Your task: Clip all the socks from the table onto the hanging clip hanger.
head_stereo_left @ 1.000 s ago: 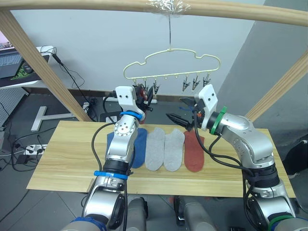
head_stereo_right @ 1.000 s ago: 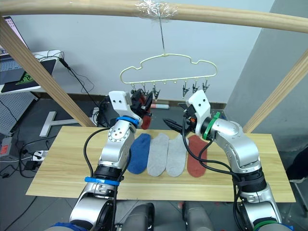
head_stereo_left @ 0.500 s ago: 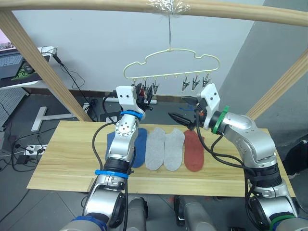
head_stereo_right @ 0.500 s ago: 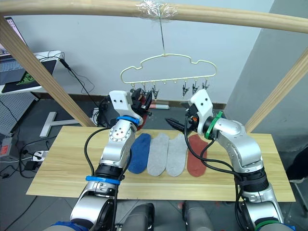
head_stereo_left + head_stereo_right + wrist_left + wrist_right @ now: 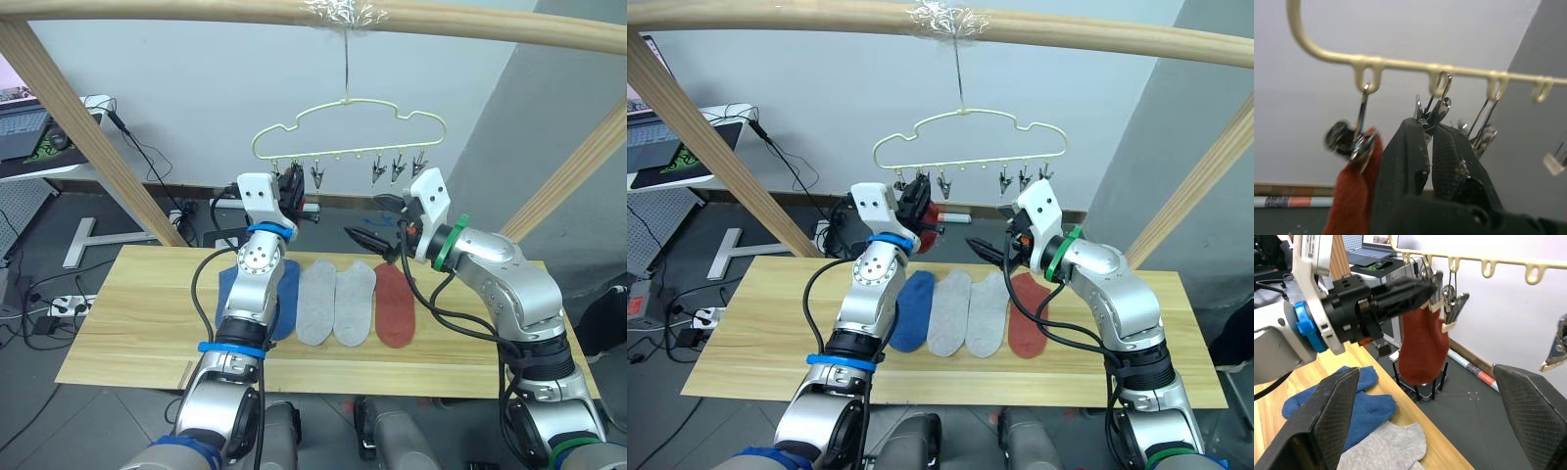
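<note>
The rust red sock [image 5: 1422, 350] hangs from the pale yellow wire clip hanger [image 5: 348, 132]; left fingers [image 5: 1432, 147] pinch a metal clip [image 5: 1431, 105] closed; right fingers [image 5: 1425, 421] spread open, empty.

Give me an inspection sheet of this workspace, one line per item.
Surface: wooden table, bare beyond the socks.
Job's things: clip hanger hangs from the frame bar; one red sock hangs from a clip near its left end; on the table lie two blue socks, two grey socks and one red sock.
Clutter: nothing seen on the table.
Grippers: left gripper shut at a clip beside the hung sock; right gripper open, holding nothing, below the hanger's right clips.
Cables: black leads along both arms; loose cables and a power strip on the floor.
Surroundings: white desk with laptop, grey wall.
</note>
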